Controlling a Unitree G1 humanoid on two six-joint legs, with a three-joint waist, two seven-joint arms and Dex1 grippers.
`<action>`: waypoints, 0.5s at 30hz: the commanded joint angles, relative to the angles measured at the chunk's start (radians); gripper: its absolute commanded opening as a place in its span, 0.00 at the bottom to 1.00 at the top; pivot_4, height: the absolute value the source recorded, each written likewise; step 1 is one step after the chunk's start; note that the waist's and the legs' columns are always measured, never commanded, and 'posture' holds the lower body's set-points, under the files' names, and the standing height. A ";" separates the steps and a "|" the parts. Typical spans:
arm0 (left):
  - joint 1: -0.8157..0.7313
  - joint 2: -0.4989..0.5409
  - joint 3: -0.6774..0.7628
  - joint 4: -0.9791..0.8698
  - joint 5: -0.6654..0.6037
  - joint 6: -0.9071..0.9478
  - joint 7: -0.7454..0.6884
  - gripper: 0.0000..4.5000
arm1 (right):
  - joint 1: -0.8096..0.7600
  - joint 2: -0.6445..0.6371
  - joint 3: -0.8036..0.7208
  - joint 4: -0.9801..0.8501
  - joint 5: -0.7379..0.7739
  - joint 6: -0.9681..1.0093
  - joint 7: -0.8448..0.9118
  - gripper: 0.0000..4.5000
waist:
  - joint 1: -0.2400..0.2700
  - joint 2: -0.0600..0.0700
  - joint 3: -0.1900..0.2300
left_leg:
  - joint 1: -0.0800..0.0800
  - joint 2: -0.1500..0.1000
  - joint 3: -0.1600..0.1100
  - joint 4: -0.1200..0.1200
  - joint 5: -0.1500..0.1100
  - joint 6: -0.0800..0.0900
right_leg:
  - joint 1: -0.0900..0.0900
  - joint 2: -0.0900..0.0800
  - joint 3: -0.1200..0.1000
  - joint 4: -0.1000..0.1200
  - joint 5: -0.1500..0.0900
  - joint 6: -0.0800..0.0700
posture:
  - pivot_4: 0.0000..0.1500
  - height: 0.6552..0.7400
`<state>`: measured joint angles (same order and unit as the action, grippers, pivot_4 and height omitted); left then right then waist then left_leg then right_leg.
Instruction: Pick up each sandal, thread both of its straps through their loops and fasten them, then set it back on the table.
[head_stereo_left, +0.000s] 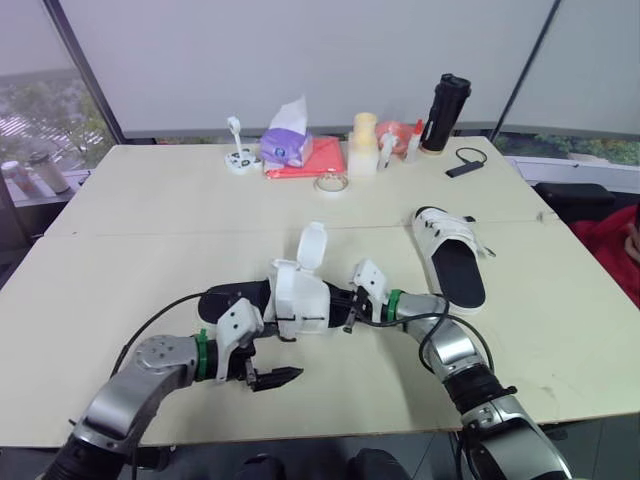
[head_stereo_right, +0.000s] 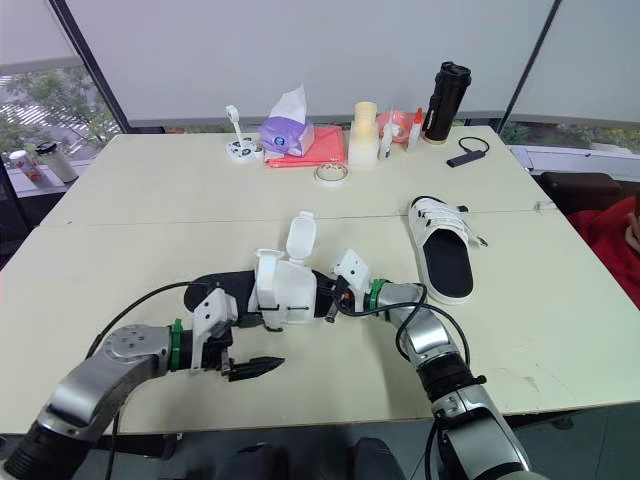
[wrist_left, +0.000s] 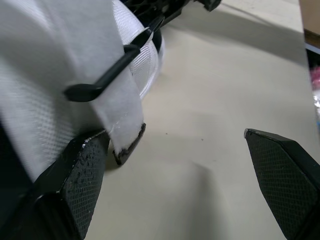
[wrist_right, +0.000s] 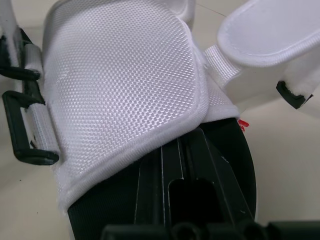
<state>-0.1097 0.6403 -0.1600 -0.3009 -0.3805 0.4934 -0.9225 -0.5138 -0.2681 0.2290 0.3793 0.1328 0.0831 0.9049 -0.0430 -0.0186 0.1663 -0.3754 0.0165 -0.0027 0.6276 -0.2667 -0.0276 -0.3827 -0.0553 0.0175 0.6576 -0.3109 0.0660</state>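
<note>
left jaws open wide beside loose strap (wrist_left: 118, 107) of near sandal (head_stereo_left: 298, 300) on surface (head_stereo_left: 150, 220); right jaws closed at the edge of its white upper.

Nothing legible on the rig feed.
I read no lettering on the near sandal (head_stereo_left: 298, 292), far sandal (head_stereo_left: 452, 256) or black bottle (head_stereo_left: 446, 108) at one o'clock.

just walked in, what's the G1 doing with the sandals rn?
It's working on the near sandal, on the table between both arms, straps undone, one flap standing up. The right gripper is against one end. The left gripper is open, a loose strap end beside one of its fingers. The second sandal lies off to the robot's right.
</note>
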 joint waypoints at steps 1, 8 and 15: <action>-0.031 -0.017 0.015 -0.003 -0.018 0.024 0.011 0.99 | 0.026 0.008 0.037 0.057 -0.042 0.039 -0.010 0.00 | 0.000 0.000 0.000 | 0.000 0.000 0.000 0.000 0.000 0.000 | 0.000 0.000 0.000 0.000 0.000 0.000 | 1.00 1.00; -0.038 -0.025 0.037 0.009 -0.064 0.079 0.000 0.46 | 0.026 0.006 0.036 0.056 -0.044 0.038 -0.012 0.00 | -0.003 0.000 0.000 | 0.000 0.000 0.000 -0.001 0.000 0.000 | 0.000 0.000 0.000 -0.001 0.000 0.000 | 1.00 1.00; -0.013 0.015 0.069 -0.037 -0.116 0.126 -0.032 0.01 | 0.025 0.010 0.036 0.059 -0.046 0.034 -0.016 0.00 | -0.004 0.000 0.000 | 0.000 0.000 0.000 -0.002 0.000 0.000 | 0.000 0.000 0.000 -0.002 0.000 0.000 | 1.00 1.00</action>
<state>-0.1300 0.6326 -0.1242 -0.2823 -0.4597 0.6072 -0.9312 -0.5142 -0.2614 0.2306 0.3787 0.1326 0.0830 0.9038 -0.0470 -0.0186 0.1664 -0.3755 0.0165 -0.0026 0.6254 -0.2668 -0.0276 -0.3830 -0.0553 0.0172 0.6557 -0.3108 0.0662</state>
